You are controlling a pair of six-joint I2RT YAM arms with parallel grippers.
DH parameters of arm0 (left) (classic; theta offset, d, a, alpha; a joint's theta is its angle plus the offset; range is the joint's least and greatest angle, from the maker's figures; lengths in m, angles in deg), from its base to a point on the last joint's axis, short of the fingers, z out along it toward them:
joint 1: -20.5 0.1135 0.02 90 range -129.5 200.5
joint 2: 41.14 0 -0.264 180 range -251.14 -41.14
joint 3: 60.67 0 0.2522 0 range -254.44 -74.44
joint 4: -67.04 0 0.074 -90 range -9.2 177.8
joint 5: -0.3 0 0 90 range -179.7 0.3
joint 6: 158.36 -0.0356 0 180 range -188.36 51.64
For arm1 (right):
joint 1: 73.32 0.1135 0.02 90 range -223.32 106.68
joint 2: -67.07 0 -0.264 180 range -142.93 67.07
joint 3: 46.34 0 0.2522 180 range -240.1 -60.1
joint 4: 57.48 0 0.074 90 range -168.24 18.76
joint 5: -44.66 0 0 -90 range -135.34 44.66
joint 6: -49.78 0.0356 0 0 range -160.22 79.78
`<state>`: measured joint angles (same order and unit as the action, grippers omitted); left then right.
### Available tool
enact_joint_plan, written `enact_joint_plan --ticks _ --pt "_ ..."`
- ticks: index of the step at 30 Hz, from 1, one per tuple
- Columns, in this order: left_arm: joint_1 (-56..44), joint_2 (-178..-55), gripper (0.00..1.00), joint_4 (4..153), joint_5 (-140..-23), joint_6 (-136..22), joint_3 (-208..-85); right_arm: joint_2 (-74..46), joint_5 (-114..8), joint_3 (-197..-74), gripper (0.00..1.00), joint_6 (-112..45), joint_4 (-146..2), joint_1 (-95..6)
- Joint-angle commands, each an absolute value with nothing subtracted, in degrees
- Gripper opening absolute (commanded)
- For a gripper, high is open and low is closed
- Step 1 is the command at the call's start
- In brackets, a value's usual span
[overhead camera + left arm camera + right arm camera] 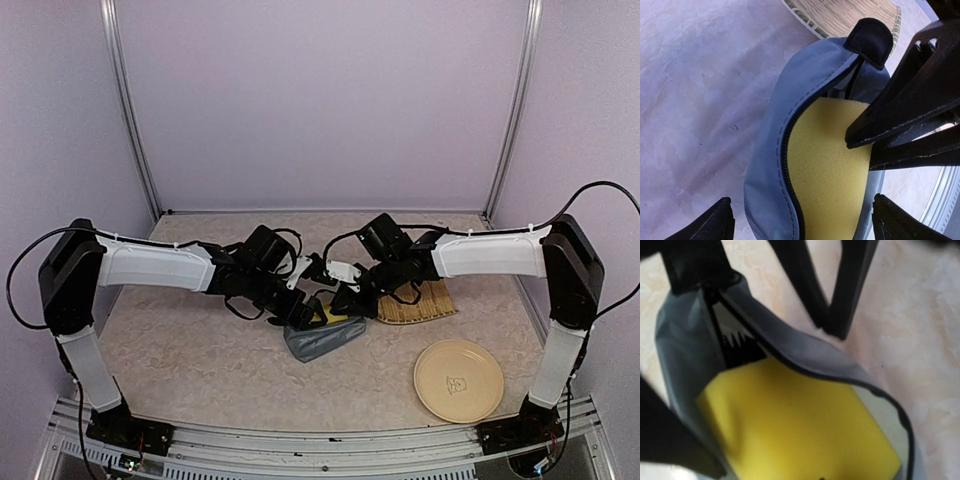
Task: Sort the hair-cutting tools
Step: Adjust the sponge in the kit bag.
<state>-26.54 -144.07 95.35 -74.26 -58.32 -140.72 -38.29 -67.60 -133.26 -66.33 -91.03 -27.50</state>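
1. Left gripper is spread wide, its fingertips straddling the open pouch on the counter.
2. Right gripper is pressed nearly together over the sponge in the pouch's mouth; any contact is hidden.
3. Sponge fills the pouch mouth between both grippers, covering whatever lies beneath.
4. Beyond the sponge, deep in the pouch, a black toothed tool shows, too blurred to identify.
5. Mat sits behind the right gripper, partly hidden by the arm.

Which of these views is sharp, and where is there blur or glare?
Top external: even, soft light, no glare, pouch small but clear. Left wrist: crisp, zip teeth distinct. Right wrist: blurred throughout, yellow sponge soft-edged.
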Motion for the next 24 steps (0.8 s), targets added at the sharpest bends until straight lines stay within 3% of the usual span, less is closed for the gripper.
enact_joint_plan --ticks 1,7,10,14,18,20,24 --pt "-25.94 -146.45 0.88 94.67 -70.81 -59.31 -142.18 -37.34 -68.15 -132.97 0.18 -66.89 -90.61 -27.97" --pt "-25.51 -147.9 0.71 94.07 -67.94 -58.16 -142.3 -37.08 -68.11 -132.96 0.18 -66.97 -90.87 -28.06" --pt "-25.38 -147.82 0.71 93.2 -65.76 -57.48 -142.05 -37.28 -68.57 -133.2 0.18 -67.2 -91.52 -28.15" --pt "-25.29 -146.92 0.79 91.24 -63.37 -56.65 -141.22 -37.3 -69.35 -133.18 0.19 -67.42 -91.94 -28.26" --pt "-25.05 -147.66 0.74 90.0 -62.51 -55.88 -141.61 -37.81 -69.68 -133.59 0.19 -67.46 -92.37 -28.19" --pt "-24.73 -148.26 0.69 89.16 -61.58 -55.46 -141.56 -37.96 -69.78 -133.93 0.19 -67.39 -92.57 -28.22" --pt "-24.26 -149.65 0.5 89.33 -60.1 -54.78 -142.11 -37.57 -69.46 -134.27 0.2 -67.38 -92.8 -28.23"
